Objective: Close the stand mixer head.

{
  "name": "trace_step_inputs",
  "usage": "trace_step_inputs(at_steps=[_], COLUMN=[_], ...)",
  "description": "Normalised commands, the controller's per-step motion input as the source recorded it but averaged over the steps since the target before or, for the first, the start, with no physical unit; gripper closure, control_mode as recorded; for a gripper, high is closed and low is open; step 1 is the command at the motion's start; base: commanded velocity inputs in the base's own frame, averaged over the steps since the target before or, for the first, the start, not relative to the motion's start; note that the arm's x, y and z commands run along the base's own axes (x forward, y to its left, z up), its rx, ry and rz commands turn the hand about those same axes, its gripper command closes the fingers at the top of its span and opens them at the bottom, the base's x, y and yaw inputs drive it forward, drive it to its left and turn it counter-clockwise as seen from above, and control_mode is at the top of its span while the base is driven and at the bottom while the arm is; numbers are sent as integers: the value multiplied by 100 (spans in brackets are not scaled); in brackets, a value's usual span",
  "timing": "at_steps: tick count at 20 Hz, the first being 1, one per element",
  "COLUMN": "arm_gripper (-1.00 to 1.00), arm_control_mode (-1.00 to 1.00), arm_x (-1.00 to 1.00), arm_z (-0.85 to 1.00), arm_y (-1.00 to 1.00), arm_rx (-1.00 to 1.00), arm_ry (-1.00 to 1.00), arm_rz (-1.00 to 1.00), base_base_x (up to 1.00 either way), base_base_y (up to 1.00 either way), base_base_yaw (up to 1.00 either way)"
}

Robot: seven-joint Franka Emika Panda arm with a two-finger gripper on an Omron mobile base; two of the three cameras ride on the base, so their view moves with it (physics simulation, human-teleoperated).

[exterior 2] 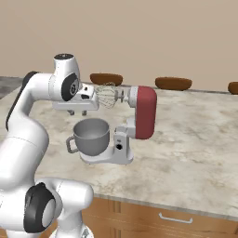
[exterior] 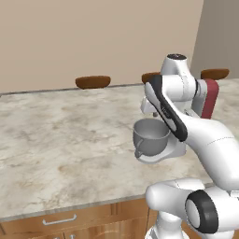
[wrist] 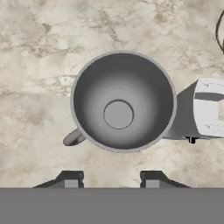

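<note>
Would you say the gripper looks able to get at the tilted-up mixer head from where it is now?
Probably yes. The gripper hangs above the bowl, level with the whisk in front of the raised mixer head. The whisk stands between them, so it would likely need to go over or around.

The white arm rises from its base, folds at the elbow and reaches forward, wrist levelled out and hand pointing straight down. Gripper point(wrist: 112, 180) hangs in the air, fingertips point(wrist: 71, 180) spread apart, nothing between them, touching nothing.
</note>
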Motion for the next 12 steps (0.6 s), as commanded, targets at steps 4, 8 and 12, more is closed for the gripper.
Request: trace_step_inputs(at_steps=[4,8,12], arm_gripper=[-100,-100,-100], arm_control_mode=[-100,-100,-100], arm_x=[0,-10,-43], arm_z=[4,18,28], arm_y=[-26,-84,-100], arm_rx=[0,6,21], arm_ry=[-1,-2,-1], arm_rz=[0,14,24], base_base_x=[0,0,0], base_base_y=[0,0,0], base_base_yaw=[0,0,0])
